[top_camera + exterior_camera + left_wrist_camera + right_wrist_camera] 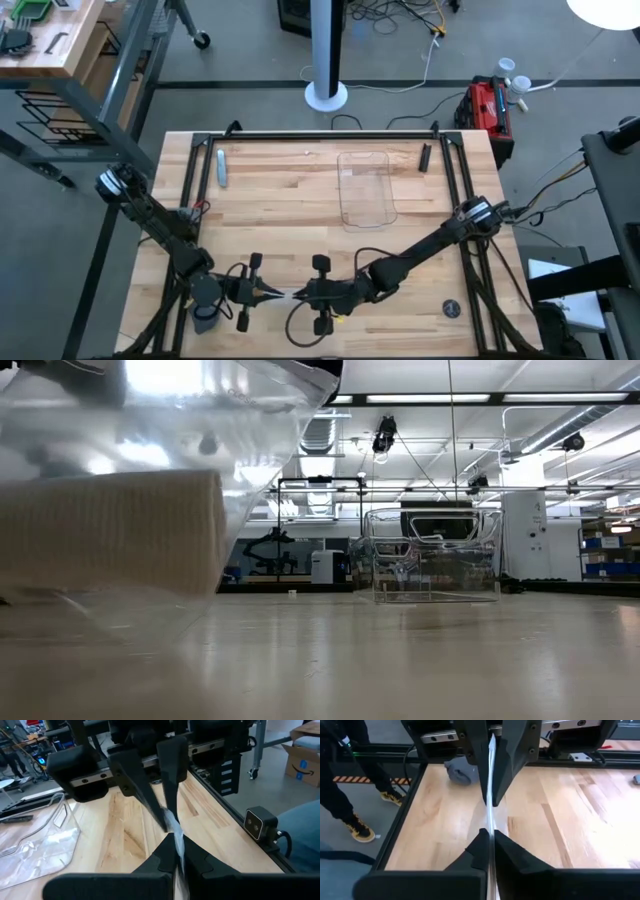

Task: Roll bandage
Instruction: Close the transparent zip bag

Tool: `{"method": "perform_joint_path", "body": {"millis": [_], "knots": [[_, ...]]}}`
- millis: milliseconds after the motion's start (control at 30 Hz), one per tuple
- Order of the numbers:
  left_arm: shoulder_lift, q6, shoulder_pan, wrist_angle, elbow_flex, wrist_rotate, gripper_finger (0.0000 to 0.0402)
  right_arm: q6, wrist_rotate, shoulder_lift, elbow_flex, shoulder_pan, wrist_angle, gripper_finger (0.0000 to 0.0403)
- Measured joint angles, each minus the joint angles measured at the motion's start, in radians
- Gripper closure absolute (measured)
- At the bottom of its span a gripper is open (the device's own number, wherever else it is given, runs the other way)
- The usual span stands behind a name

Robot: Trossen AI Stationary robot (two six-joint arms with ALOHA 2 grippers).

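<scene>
The bandage (110, 530) shows close up in the low view as a whitish woven block inside a wrinkly clear wrapper (250, 420). In the high view the wrapper (290, 295) is a thin pale sliver near the table's near edge, between my two grippers, which face each other. My left gripper (268, 292) is shut on its left end and my right gripper (312, 293) on its right end. Both wrist views see the wrapper edge-on as a thin glossy sheet. Whether it touches the table I cannot tell. My left gripper pinches the wrapper's left edge (176, 842) between its two fingers, coming level from the table's left. The sheet stands on edge and runs straight across to the other gripper's fingers (167, 780). My right gripper pinches the wrapper's right edge (491, 832) between its two fingers, coming level from the table's right. The sheet stands on edge and stretches straight to the left gripper's fingers (510, 765).
A clear rectangular tray (365, 188) stands at the far middle of the table. A grey-blue oblong thing (221, 166) lies far left, a grey lump (205, 320) under the left arm, a small black bar (425, 157) far right, and a dark round disc (452, 308) near right.
</scene>
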Motion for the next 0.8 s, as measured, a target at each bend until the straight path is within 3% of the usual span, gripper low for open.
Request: {"method": "perform_joint_path", "body": {"millis": [333,500,700,800], "knots": [[0.0,0.0,0.0,-0.002,0.0,0.0,0.0401,0.004,-0.002,0.0,0.0,0.002,-0.019,0.0339],[0.0,0.0,0.0,-0.004,-0.002,0.0,0.0401,0.011,-0.004,0.0,0.0,0.002,-0.066,0.0394],[0.0,0.0,0.0,-0.005,-0.003,0.001,0.0401,0.029,-0.048,0.0,0.0,0.002,-0.068,0.0366],[0.0,0.0,0.0,-0.01,-0.003,0.001,0.0401,0.031,-0.07,-0.001,0.0,0.002,-0.062,0.0383]]}}
